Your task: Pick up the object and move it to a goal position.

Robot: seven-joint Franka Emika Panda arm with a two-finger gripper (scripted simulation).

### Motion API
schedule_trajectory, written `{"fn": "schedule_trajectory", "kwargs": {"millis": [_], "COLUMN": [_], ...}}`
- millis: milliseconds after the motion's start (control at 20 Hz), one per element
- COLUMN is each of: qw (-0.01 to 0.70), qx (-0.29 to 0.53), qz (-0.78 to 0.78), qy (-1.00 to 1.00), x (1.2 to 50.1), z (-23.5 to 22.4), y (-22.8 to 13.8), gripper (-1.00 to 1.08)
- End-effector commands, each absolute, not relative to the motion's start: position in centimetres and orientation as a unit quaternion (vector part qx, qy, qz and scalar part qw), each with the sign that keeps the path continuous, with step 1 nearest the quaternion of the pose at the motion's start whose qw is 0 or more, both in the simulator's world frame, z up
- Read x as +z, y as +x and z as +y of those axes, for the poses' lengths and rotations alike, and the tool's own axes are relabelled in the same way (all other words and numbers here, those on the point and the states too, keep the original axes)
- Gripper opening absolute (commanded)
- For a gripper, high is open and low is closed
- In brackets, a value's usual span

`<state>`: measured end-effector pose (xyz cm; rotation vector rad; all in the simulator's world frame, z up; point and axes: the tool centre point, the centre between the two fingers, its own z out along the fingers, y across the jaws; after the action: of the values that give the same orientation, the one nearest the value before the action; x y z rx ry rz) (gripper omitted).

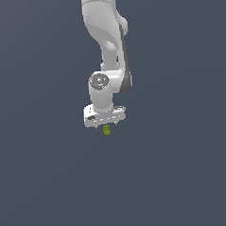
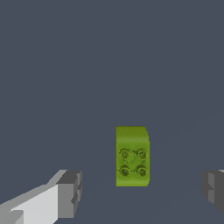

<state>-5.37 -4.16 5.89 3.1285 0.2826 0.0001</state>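
Note:
The object is a tiny lime-green brick-like piece with several small bumps on top. It shows in the wrist view [image 2: 132,156] on the dark grey ground, in the gap between my two fingers. In the exterior view it [image 1: 107,130] peeks out just under the white hand. My gripper [image 2: 142,189] is open, with one finger [image 2: 70,192] on one side and the other finger [image 2: 213,187] far off on the other side, neither touching the piece. In the exterior view the gripper [image 1: 106,126] points straight down over the piece, and its fingertips are mostly hidden by the hand.
The white arm [image 1: 105,35] reaches down from the top of the exterior view. All around is a flat, plain dark grey ground [image 1: 185,177]. No goal marker shows in either view.

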Motion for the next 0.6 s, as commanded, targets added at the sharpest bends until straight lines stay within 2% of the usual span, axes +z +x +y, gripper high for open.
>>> {"fn": "schedule_trajectory", "kwargs": {"millis": [0,550], "qw": [0.0,0.0], "qx": [0.0,0.0], "qz": [0.09,0.091], "qy": [0.996,0.996], "x": [5.1,1.3], "z": [-4.2,-4.2], "y": [-5.4,-5.5], "gripper": [1.0,1.0]}}
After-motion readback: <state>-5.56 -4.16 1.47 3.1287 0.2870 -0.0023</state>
